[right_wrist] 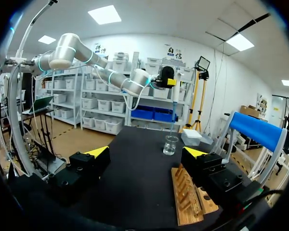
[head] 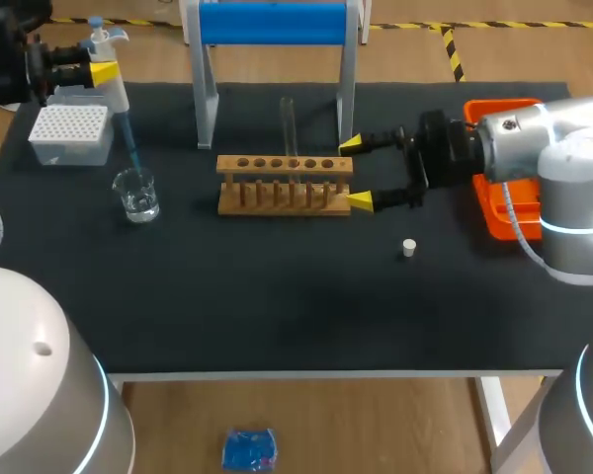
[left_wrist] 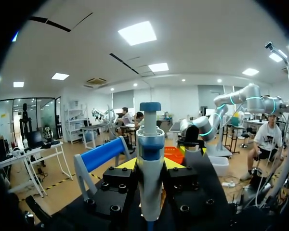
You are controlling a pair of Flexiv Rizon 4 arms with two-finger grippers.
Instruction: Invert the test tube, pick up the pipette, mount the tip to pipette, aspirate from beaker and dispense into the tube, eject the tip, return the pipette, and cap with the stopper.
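Observation:
My left gripper (head: 101,71) is at the back left, shut on a white pipette (head: 114,84) with a blue top. Its blue tip (head: 130,148) slants down to the rim of a glass beaker (head: 137,194) holding clear liquid. In the left wrist view the pipette (left_wrist: 150,144) stands upright between the yellow fingers. A clear test tube (head: 288,123) stands upright in the wooden rack (head: 285,184). My right gripper (head: 356,174) is open, its fingers either side of the rack's right end (right_wrist: 188,197). A small white stopper (head: 408,247) lies on the mat in front of it.
A white tip box (head: 71,133) sits behind the beaker at the left. The blue-topped pipette stand (head: 274,25) rises behind the rack. An orange tray (head: 496,212) lies at the right edge under my right arm. The table's front edge runs along the mat.

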